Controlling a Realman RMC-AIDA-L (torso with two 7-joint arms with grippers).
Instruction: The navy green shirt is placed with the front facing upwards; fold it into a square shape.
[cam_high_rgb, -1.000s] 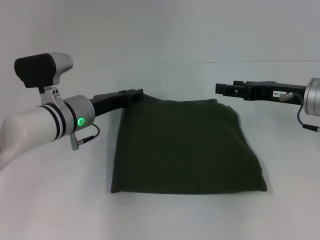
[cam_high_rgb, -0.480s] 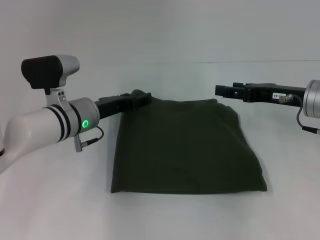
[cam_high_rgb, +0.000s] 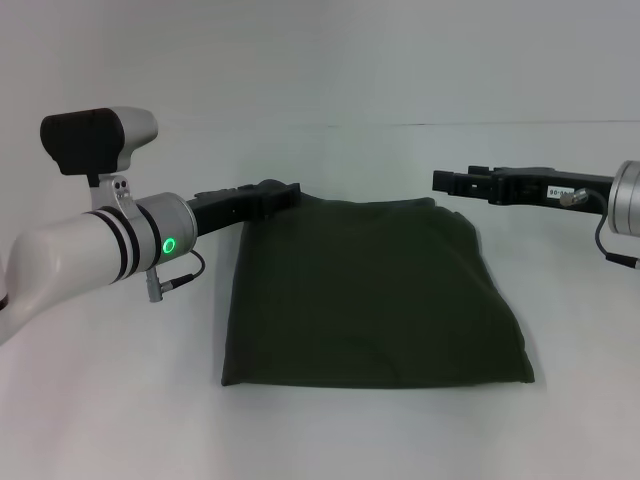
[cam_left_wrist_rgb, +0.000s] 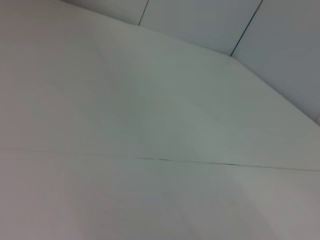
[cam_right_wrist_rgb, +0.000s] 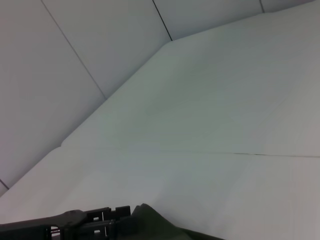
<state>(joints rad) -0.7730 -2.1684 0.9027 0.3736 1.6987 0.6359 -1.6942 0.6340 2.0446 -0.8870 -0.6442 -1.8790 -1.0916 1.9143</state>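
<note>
Item: navy green shirt (cam_high_rgb: 370, 295), dark olive fabric, folded into a roughly square, slightly trapezoid packet. It lies flat on the white table (cam_high_rgb: 120, 400), near the middle of the head view, its near edge a straight fold and its far edge running between the two grippers. No lettering or label shows on the exposed face. The right side slopes outward toward the near right corner; the left side runs nearly straight. One far corner of the cloth is raised a little where the left gripper meets it; the same peak of cloth appears at the edge of the right wrist view (cam_right_wrist_rgb: 150, 222).

Left gripper (cam_high_rgb: 283, 190): black, at the shirt's far left corner, touching or pinching the fabric there. Whether the fingers are closed on the cloth cannot be told, as they merge with the dark fabric. Its white arm reaches in from the left, a green indicator light (cam_high_rgb: 169, 244) lit on the wrist.

Right gripper (cam_high_rgb: 440, 181): black, held level just beyond the shirt's far right corner, apart from the cloth; its fingers are open.

Left wrist view: bare table surface and wall panels only.
</note>
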